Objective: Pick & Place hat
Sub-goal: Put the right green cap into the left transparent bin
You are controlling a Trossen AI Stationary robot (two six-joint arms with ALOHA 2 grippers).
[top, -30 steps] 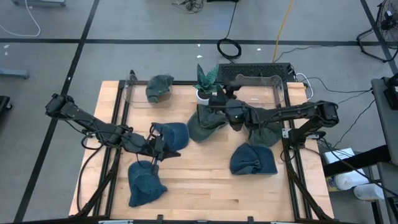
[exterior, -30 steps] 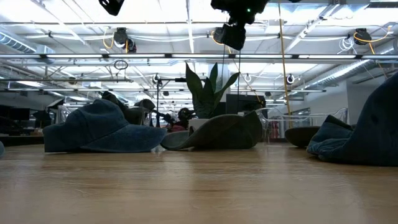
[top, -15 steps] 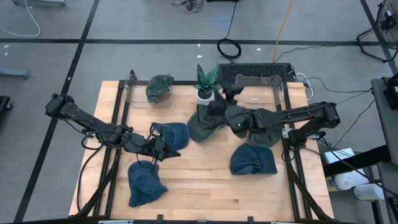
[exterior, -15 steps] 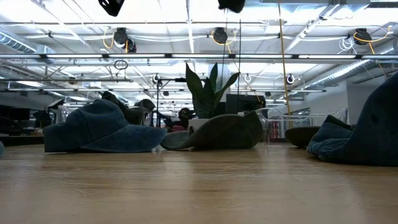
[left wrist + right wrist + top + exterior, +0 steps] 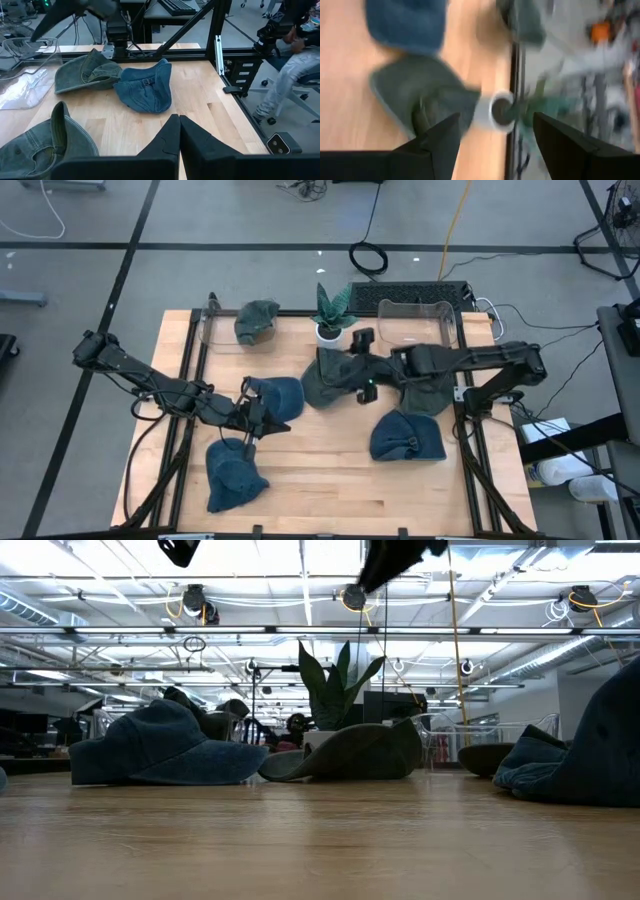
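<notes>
Several denim hats lie on the wooden table. A green hat (image 5: 328,380) rests crown up in front of the potted plant (image 5: 330,315); it also shows in the low view (image 5: 350,752) and blurred in the right wrist view (image 5: 420,95). My right gripper (image 5: 362,375) hovers above it, open (image 5: 492,145) and empty. A blue hat (image 5: 282,395) lies at the centre left. My left gripper (image 5: 270,420) is beside its near edge, shut (image 5: 179,135) and empty. Another hat (image 5: 257,320) lies in the clear bin (image 5: 215,335) at the back left.
More hats lie about: blue ones at the near left (image 5: 235,475) and near right (image 5: 405,438), a green one at the right (image 5: 425,395). A second clear bin (image 5: 420,320) stands at the back right. A person (image 5: 295,55) sits beyond the table's right side.
My right gripper has come down a little and has turned and swung above the green hat, away from the plant toward the table's near edge; it is still moving and blurred. The hats have stayed where they were.
</notes>
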